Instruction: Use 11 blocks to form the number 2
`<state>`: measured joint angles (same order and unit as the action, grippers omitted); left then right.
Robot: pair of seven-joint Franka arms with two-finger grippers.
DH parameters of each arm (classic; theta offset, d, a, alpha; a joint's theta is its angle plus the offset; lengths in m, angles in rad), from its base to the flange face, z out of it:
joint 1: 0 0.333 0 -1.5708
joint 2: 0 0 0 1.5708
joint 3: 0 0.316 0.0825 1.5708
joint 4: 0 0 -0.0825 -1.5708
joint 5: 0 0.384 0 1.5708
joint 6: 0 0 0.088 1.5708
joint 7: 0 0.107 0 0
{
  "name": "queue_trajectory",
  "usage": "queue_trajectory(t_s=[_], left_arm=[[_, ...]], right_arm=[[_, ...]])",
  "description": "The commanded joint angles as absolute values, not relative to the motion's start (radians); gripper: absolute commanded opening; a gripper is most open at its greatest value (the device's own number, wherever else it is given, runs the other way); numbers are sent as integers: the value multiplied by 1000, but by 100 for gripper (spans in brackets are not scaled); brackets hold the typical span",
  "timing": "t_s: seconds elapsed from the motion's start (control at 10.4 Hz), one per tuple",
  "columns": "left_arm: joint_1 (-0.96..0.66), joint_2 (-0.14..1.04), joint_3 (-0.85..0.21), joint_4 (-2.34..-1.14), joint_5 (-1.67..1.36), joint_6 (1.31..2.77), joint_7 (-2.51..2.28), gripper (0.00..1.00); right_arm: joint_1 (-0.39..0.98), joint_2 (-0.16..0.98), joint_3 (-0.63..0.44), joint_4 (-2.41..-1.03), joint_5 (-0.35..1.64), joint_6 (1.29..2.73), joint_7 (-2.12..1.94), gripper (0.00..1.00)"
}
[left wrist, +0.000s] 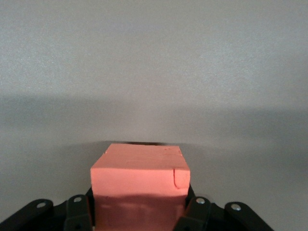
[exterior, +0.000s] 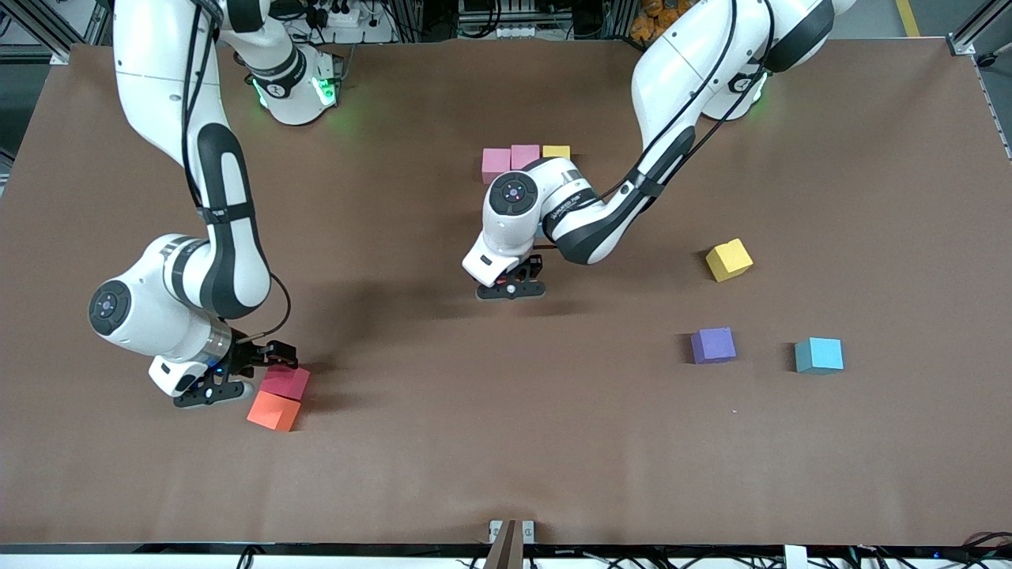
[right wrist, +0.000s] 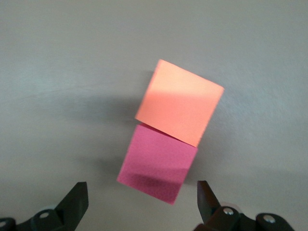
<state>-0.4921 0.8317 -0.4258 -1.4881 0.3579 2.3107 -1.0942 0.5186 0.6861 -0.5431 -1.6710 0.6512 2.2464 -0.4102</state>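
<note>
The number 2 (exterior: pixel 526 160) is barely starting: left gripper (exterior: pixel 511 289) is clamping a red block (left wrist: pixel 139 187), right gripper (exterior: pixel 237 371) is hanging wide over the magenta block (exterior: pixel 285 382), loose cubes waiting.

L gripper (exterior: pixel 511 289) mid-table, held block (left wrist: pixel 139 178) between its fingers, low over the table (exterior: pixel 506 474); row of 3 blocks (exterior: pixel 524 156), side by side & touching, lies toward the arm bases from it; 3 loose ones toward the left arm's end from it: 1st loose block (exterior: pixel 728 260) farthest from the front cam, 2nd loose block (exterior: pixel 713 345) & 3rd loose block (exterior: pixel 818 355) nearer the cam, well apart. R gripper (exterior: pixel 254 371) at the right arm's end; inner pair block (right wrist: pixel 158 163) just ahead of its spread fingers, outer pair block (right wrist: pixel 180 102) touching that one, further out from the gripper.
</note>
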Motion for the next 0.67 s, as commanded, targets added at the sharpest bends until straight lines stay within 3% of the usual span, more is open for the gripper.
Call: queue_trajectory(t_s=[0.0,0.58], left_arm=[[-514,850,-417,-1476,406,2310,-1117,41],[-520,858,-417,-1479,422,2310,-1137,43]], right_arm=[[508,704,-526,-1664,672,2252,-281,100],[548,755,-511,-1723,755,2433,-215,100]])
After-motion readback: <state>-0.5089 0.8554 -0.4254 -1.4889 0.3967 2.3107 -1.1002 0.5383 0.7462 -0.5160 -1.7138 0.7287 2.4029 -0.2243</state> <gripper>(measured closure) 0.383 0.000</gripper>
